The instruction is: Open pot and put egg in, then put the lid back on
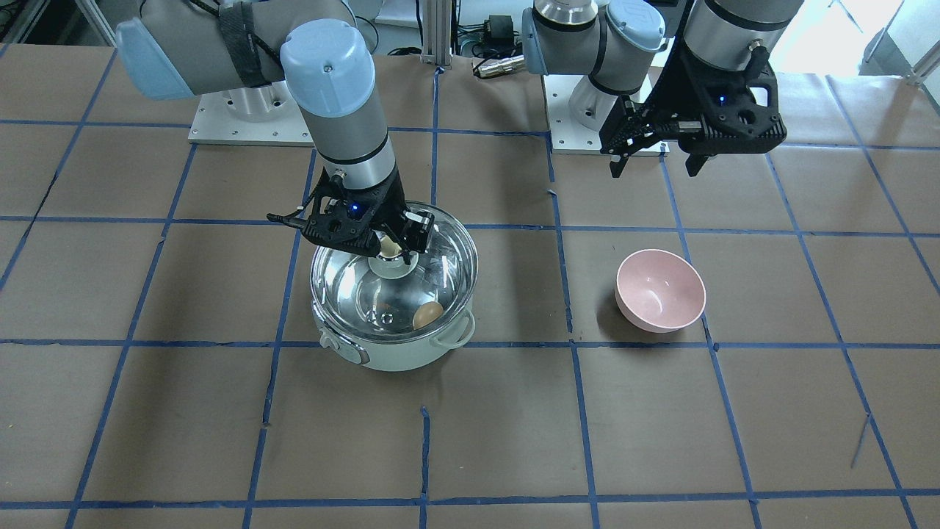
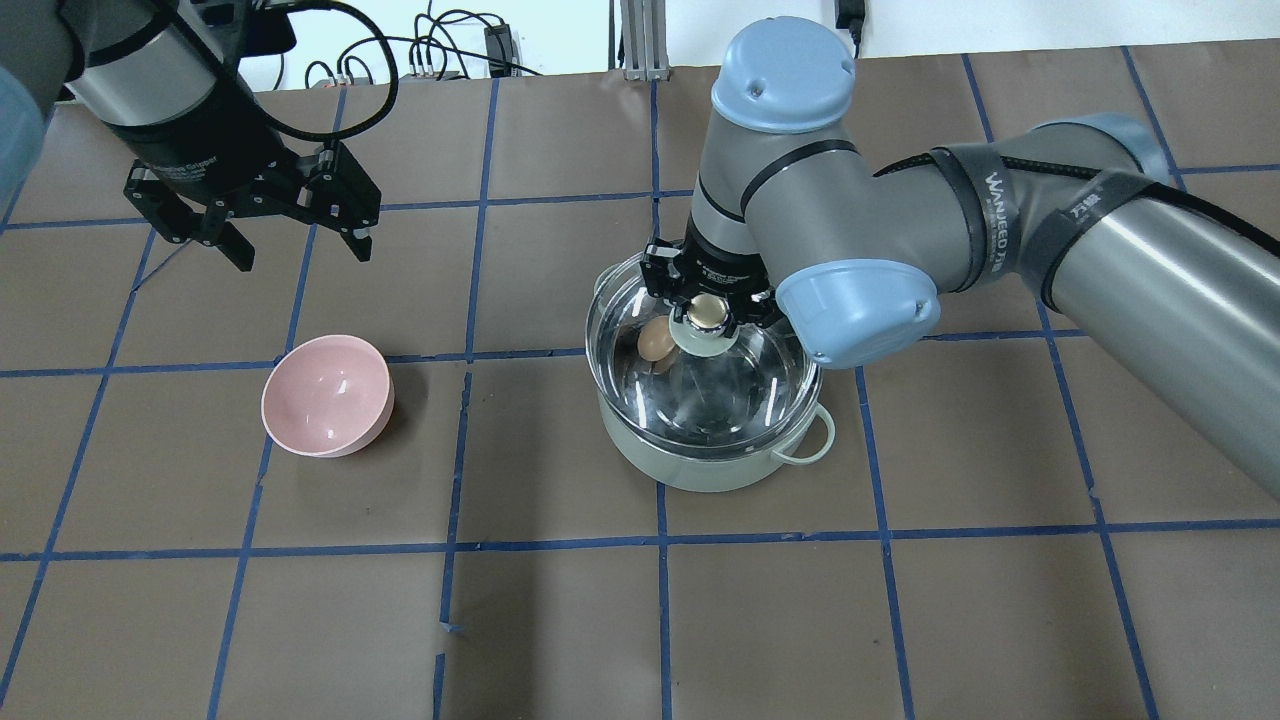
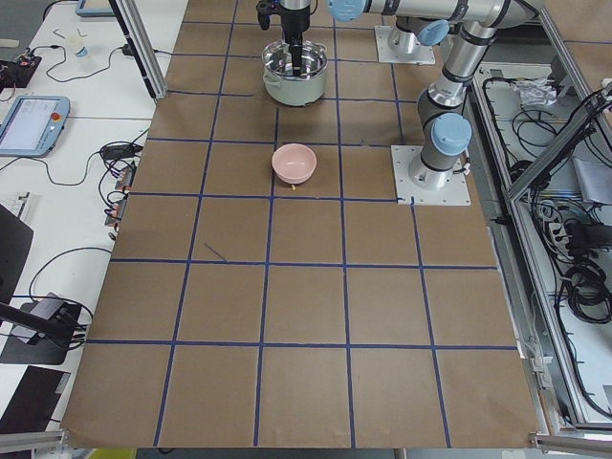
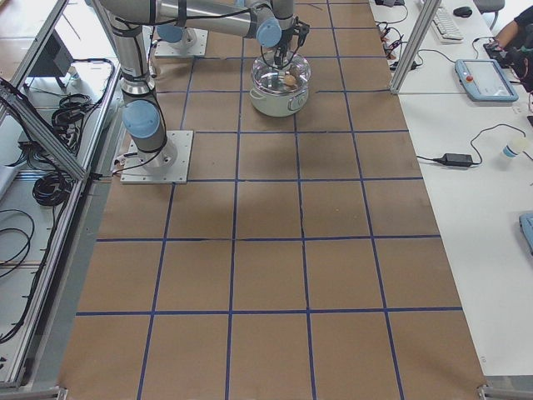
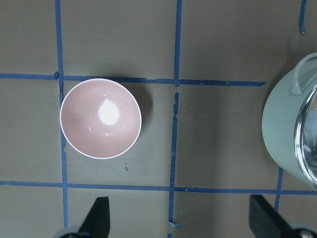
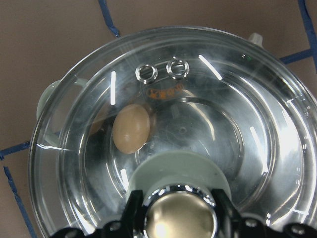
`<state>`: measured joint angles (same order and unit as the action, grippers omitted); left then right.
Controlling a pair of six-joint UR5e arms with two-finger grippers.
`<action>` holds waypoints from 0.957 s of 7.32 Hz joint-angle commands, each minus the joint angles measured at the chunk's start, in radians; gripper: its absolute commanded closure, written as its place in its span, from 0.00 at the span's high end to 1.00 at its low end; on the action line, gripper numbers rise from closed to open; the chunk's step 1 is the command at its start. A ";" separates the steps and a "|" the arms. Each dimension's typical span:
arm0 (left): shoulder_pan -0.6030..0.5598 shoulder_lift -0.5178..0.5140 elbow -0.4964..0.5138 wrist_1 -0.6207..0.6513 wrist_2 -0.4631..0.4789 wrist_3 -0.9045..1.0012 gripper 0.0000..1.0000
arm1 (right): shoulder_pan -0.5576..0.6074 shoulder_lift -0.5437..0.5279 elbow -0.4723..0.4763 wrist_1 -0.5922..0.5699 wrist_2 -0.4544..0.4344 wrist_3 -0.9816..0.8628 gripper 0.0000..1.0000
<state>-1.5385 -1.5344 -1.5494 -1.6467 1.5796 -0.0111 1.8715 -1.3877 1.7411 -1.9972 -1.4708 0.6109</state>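
Note:
The mint-green pot [image 1: 396, 356] stands left of centre in the front-facing view and also shows in the overhead view [image 2: 700, 470]. The tan egg [image 1: 427, 314] lies inside it, seen through the glass [image 6: 131, 129]. The clear glass lid [image 1: 440, 257] sits over the pot's mouth; I cannot tell if it rests fully on the rim. My right gripper [image 1: 393, 246] is shut on the lid's knob [image 6: 181, 218]. My left gripper [image 1: 653, 165] hangs open and empty above the table, behind the pink bowl.
A pink bowl [image 1: 659, 290] stands upright and empty beside the pot, under my left wrist camera [image 5: 100, 118]. The pot's side [image 5: 280, 124] shows at that view's right edge. Brown table paper with blue tape lines surrounds both.

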 commanded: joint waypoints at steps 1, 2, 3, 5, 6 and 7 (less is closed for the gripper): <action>0.000 0.000 -0.003 0.001 -0.001 0.006 1.00 | 0.000 0.001 0.000 0.000 -0.003 -0.002 0.40; 0.000 0.000 -0.004 0.001 -0.003 0.008 1.00 | 0.000 0.001 0.000 0.000 -0.003 -0.002 0.41; 0.000 0.000 -0.004 0.001 -0.004 0.008 1.00 | -0.002 0.001 0.000 0.000 -0.003 -0.002 0.41; 0.000 0.000 -0.006 0.001 -0.003 0.010 1.00 | -0.002 0.001 0.000 0.000 -0.003 -0.002 0.42; 0.000 0.000 -0.006 0.004 -0.004 0.010 1.00 | -0.002 0.001 0.000 0.000 -0.003 -0.002 0.44; 0.000 0.000 -0.008 0.004 -0.003 0.010 1.00 | -0.002 0.001 0.000 0.000 -0.005 -0.002 0.46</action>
<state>-1.5386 -1.5340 -1.5559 -1.6439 1.5762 -0.0017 1.8700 -1.3867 1.7411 -1.9972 -1.4745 0.6090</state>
